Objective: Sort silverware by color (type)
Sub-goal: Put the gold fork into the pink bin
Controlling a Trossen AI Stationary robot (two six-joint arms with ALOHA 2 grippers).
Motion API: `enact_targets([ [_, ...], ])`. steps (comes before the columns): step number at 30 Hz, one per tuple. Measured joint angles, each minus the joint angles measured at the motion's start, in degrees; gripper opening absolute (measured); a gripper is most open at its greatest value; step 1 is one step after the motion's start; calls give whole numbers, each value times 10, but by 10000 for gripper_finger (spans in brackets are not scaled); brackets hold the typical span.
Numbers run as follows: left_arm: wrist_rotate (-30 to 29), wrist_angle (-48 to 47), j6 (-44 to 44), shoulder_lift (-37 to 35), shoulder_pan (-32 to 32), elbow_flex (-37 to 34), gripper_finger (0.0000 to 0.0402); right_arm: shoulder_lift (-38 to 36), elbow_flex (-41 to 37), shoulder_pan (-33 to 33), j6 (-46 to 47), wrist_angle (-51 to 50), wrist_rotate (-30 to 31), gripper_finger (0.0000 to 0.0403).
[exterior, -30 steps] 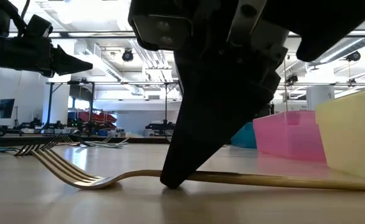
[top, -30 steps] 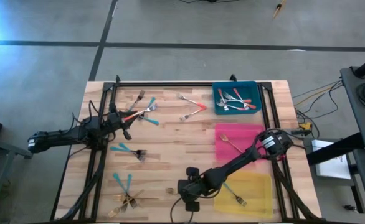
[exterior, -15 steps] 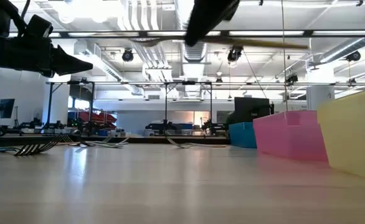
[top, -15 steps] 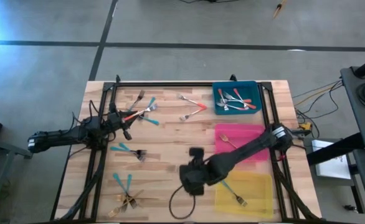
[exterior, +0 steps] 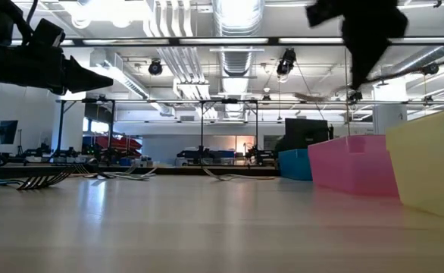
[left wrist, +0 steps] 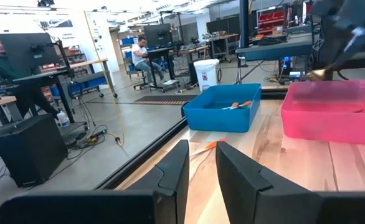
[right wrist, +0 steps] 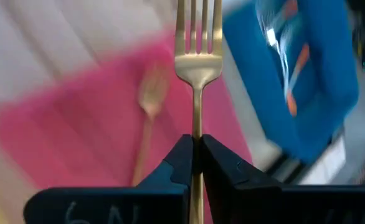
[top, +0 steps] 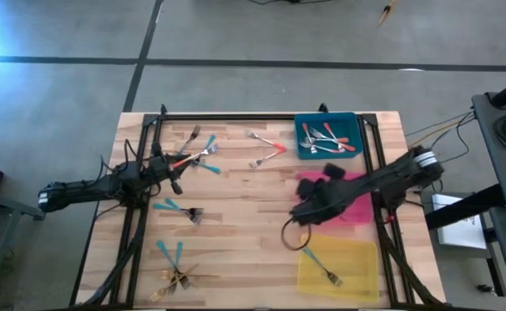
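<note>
Right wrist view: gold fork (right wrist: pixel 198 56) pinched in right hand (right wrist: pixel 195 149).

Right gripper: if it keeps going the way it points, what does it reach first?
Likely the pink tray, where a gold fork already lies; the right gripper, shut on its own gold fork, aims there. Depth is unclear.

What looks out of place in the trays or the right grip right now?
Nothing stands out. The right gripper is shut on a gold fork, held straight, above the pink tray, where another gold fork lies. The blue tray holds red-handled forks. The left gripper waits over loose forks.
</note>
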Motion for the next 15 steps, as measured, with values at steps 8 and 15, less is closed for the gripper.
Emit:
enact_targets([
  [8, 0, 1, 0, 0, 0, 0, 64, -109, -179, -1, 93, 54, -51, 13],
  [15, 0, 1, 0, 0, 0, 0, 64, -170, -256, 0, 116, 144, -45, 16],
])
